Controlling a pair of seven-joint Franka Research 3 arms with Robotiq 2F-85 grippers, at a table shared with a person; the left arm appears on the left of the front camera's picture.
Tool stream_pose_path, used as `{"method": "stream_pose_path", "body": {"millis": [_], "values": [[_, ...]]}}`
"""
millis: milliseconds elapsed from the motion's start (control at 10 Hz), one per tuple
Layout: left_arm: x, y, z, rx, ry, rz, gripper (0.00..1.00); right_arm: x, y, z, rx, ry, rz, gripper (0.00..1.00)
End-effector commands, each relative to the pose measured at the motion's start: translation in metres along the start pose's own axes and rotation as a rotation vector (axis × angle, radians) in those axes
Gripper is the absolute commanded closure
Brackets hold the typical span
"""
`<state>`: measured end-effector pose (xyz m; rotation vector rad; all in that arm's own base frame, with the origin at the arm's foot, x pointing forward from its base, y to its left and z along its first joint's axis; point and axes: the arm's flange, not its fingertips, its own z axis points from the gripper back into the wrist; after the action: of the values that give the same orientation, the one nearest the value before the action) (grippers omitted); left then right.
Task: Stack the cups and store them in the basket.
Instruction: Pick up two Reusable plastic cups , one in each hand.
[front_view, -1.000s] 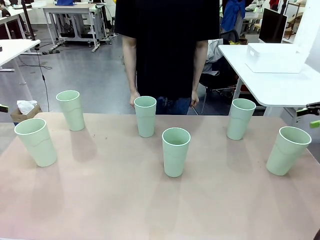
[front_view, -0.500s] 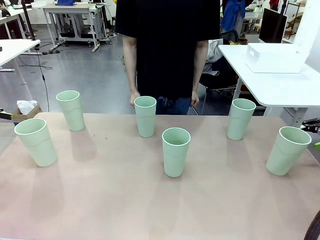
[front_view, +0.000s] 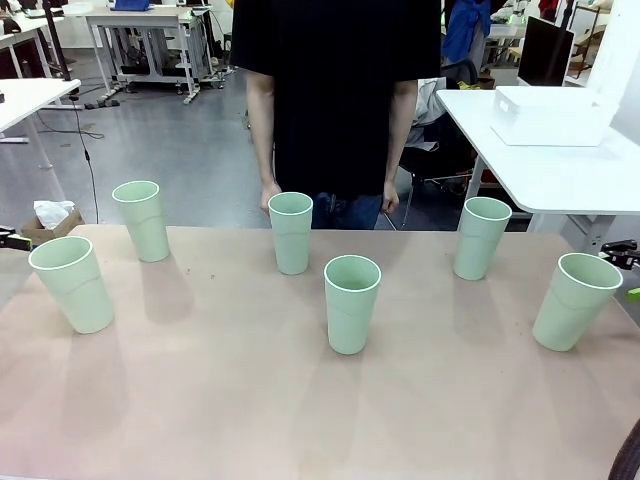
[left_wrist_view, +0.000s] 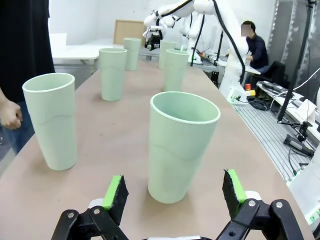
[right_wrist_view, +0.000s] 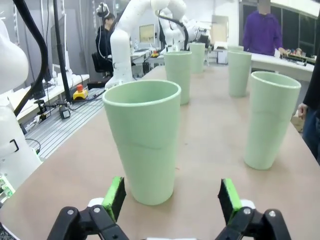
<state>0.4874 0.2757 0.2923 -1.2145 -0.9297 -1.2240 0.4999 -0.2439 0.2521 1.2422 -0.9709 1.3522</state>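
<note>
Six pale green cups stand upright and apart on the table: far left (front_view: 72, 283), back left (front_view: 142, 220), back middle (front_view: 291, 232), centre (front_view: 352, 303), back right (front_view: 481, 237) and far right (front_view: 576, 300). My left gripper (left_wrist_view: 174, 190) is open, level with the far-left cup (left_wrist_view: 182, 145), which stands just beyond its green pads (left_wrist_view: 116, 192). My right gripper (right_wrist_view: 172, 196) is open too, with the far-right cup (right_wrist_view: 142, 140) just ahead between its pads (right_wrist_view: 229, 197). In the front view the left gripper (front_view: 10, 239) and right gripper (front_view: 628, 270) only peek in at the table's ends. The basket is out of view.
A person in a black shirt stands at the far side behind the back-middle cup, with one hand (front_view: 268, 196) and the other hand (front_view: 389, 200) hanging by their sides. A small white lidded box (front_view: 550, 115) sits on a white side table (front_view: 560, 175) at the back right.
Both grippers have come lower at the table's two ends, closer to the end cups. The cups and the person have not moved.
</note>
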Motion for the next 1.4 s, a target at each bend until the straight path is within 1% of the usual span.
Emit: {"method": "stream_pose_path", "body": {"millis": [0,200,400,900,1100,1300], "values": [[-0.003,-0.007,-0.003,-0.029,-0.039,-0.034,0.0,0.001,0.001,-0.01,-0.024,-0.058,0.02,0.0],[-0.01,-0.01,-0.007,-0.036,-0.076,-0.054,0.0,-0.003,-0.001,-0.02,-0.026,-0.053,0.031,0.0],[-0.015,-0.008,-0.018,-0.06,-0.077,-0.049,0.0,-0.007,-0.004,-0.027,-0.02,-0.057,0.017,0.0],[-0.026,-0.008,-0.045,-0.025,-0.071,-0.136,0.0,-0.018,-0.007,-0.036,-0.029,-0.083,0.018,0.0],[-0.03,-0.008,-0.052,-0.021,-0.071,-0.15,0.0,-0.024,-0.008,-0.042,0.002,-0.067,-0.007,0.0],[-0.032,-0.009,-0.057,-0.003,-0.09,-0.169,0.0,-0.028,-0.007,-0.045,0.011,-0.06,-0.02,0.0]]}}
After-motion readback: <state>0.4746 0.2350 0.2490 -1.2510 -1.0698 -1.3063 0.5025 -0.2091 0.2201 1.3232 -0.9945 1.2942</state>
